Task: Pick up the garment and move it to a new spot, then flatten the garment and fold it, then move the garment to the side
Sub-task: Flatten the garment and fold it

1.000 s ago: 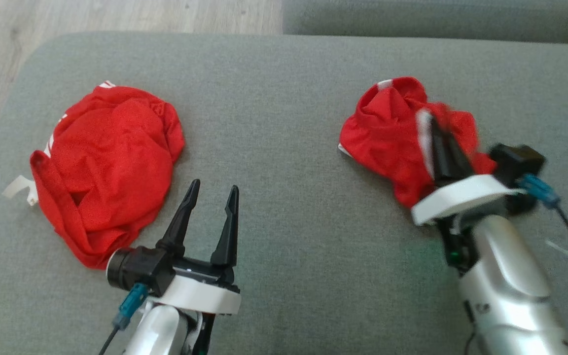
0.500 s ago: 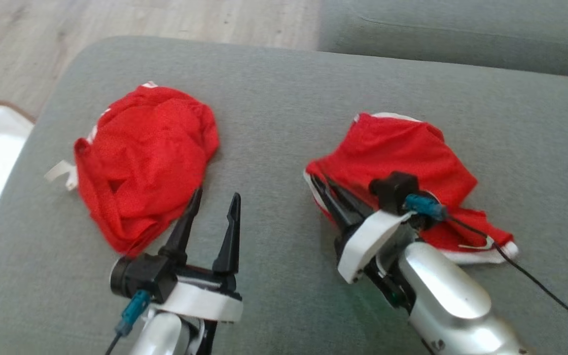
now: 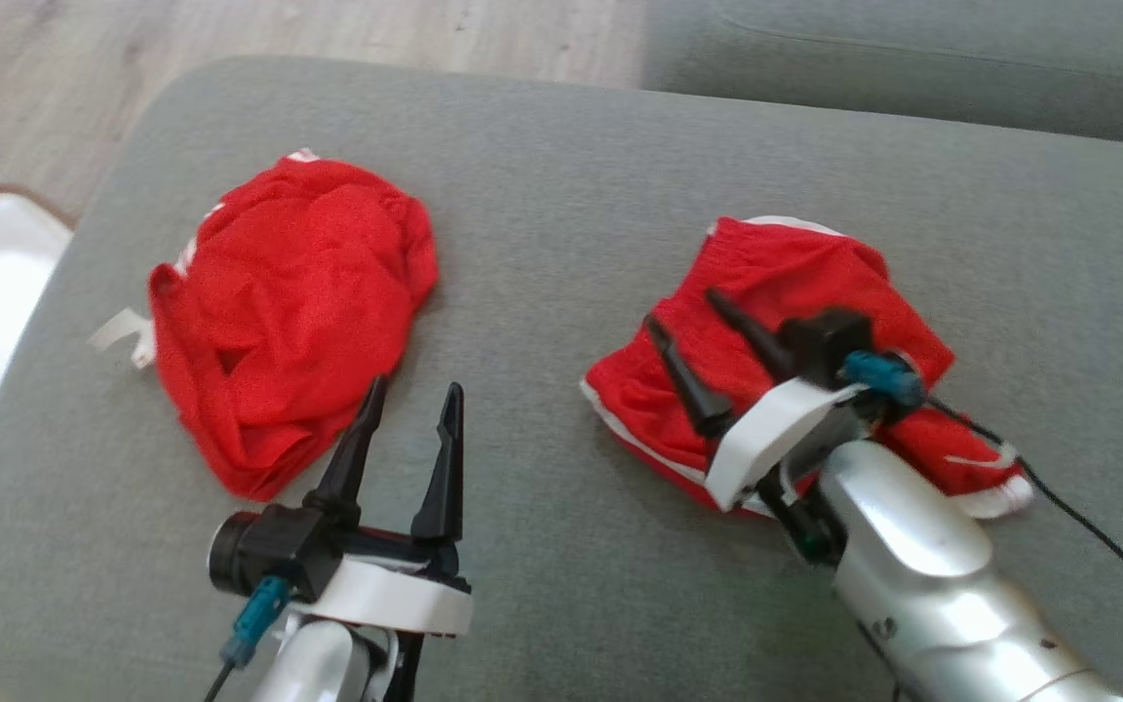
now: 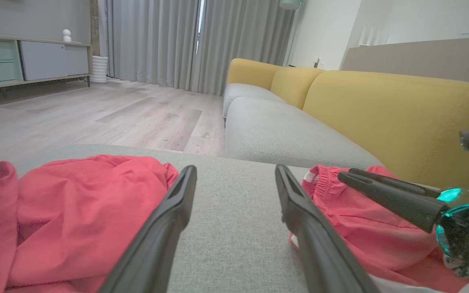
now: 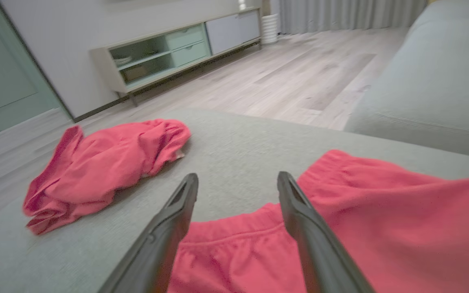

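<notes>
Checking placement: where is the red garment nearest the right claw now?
In the head view the garment lies on the grey cushion, right of centre, beneath the open right claw and apart from the crumpled red heap on the left.

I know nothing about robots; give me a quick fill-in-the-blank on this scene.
The crumpled garment near the left hand is ___ in colour.
The right hand, above the other garment, is ___.
The grey cushion holds ___ garments.
The left hand holds ___.
Missing: red; open; two; nothing.
</notes>
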Robot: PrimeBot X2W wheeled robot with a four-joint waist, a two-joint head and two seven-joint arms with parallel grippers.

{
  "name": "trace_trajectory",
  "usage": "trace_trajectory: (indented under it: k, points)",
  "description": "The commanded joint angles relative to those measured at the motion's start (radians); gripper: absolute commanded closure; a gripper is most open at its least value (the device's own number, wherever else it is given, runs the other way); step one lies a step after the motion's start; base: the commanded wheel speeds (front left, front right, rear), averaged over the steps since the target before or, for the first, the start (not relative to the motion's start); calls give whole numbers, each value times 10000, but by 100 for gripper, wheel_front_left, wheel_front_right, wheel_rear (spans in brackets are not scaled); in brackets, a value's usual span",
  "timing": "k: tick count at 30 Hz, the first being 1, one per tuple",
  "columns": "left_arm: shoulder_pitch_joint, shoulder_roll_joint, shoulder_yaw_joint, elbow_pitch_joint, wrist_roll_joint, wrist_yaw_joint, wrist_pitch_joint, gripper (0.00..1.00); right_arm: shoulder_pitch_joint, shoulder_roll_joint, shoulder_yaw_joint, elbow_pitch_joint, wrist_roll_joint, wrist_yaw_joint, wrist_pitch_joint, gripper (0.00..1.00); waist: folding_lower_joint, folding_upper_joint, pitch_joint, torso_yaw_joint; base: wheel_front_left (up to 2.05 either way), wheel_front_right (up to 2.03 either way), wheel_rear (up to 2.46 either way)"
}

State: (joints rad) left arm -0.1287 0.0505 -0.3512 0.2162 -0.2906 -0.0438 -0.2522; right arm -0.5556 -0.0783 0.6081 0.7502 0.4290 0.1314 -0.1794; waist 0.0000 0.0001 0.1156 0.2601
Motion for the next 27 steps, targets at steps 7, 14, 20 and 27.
trace_trajectory:
  k: [7,14,20,27]
  points:
    - [-313,-3,637,-412,85,-8,-95,0,112,-434,-1107,-944,-487,-7,-510,0,0,-1,-79,-776,0,0,0]
    - [-272,-3,938,-508,204,-85,-95,0,1604,-535,-3707,-2723,-1592,-7,-792,0,0,-1,-150,-1532,0,0,0]
    - [-224,-3,1145,-608,182,-148,-95,0,3563,-33,-5494,-4564,-2637,-7,-819,0,0,-1,-138,-2134,0,0,0]
    - [-210,-3,1237,-502,240,-240,-95,0,4813,261,-5847,-5149,-2957,-7,-822,0,0,-1,-86,-2578,0,0,0]
